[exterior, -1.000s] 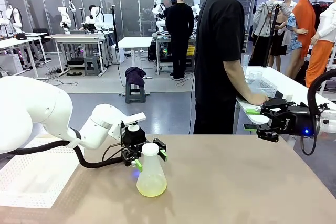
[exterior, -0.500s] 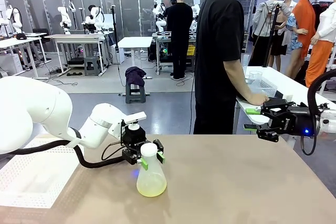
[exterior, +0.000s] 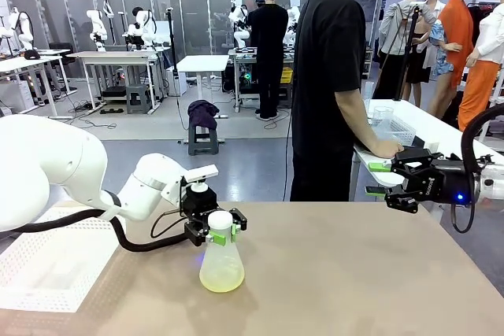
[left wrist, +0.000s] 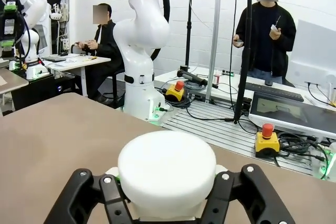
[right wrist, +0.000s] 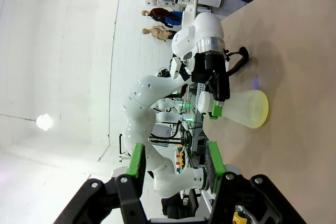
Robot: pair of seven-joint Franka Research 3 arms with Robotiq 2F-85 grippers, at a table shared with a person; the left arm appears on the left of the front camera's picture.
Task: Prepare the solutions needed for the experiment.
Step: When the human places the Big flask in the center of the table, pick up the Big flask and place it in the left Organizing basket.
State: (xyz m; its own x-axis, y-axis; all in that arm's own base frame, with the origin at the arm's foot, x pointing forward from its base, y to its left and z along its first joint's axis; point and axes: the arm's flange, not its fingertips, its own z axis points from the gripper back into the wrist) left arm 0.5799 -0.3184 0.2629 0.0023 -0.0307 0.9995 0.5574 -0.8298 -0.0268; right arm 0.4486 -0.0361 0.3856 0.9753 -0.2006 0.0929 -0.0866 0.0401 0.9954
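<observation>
A clear conical flask [exterior: 221, 267] with a white cap stands on the tan table [exterior: 354, 273], left of centre. It holds the solutions, a small amount of pale yellow-green liquid [exterior: 221, 279] at its bottom. My left gripper [exterior: 220, 233] is shut on the flask's neck just under the cap. In the left wrist view the white cap [left wrist: 167, 171] sits between the black fingers of the left gripper [left wrist: 167, 205]. My right gripper [exterior: 381, 179] hovers open and holds nothing at the table's far right edge. From the right wrist, past the right gripper [right wrist: 176, 165], the flask [right wrist: 248, 107] lies farther off.
A white perforated tray [exterior: 43, 269] lies at the table's left edge. A person in a black shirt [exterior: 331, 84] stands at the far side, one hand on a white side table [exterior: 425, 127] with clear containers. The table's right half is bare.
The left gripper's fingers have closed onto the flask's neck, and the flask has shifted slightly to the left. The right arm has not moved.
</observation>
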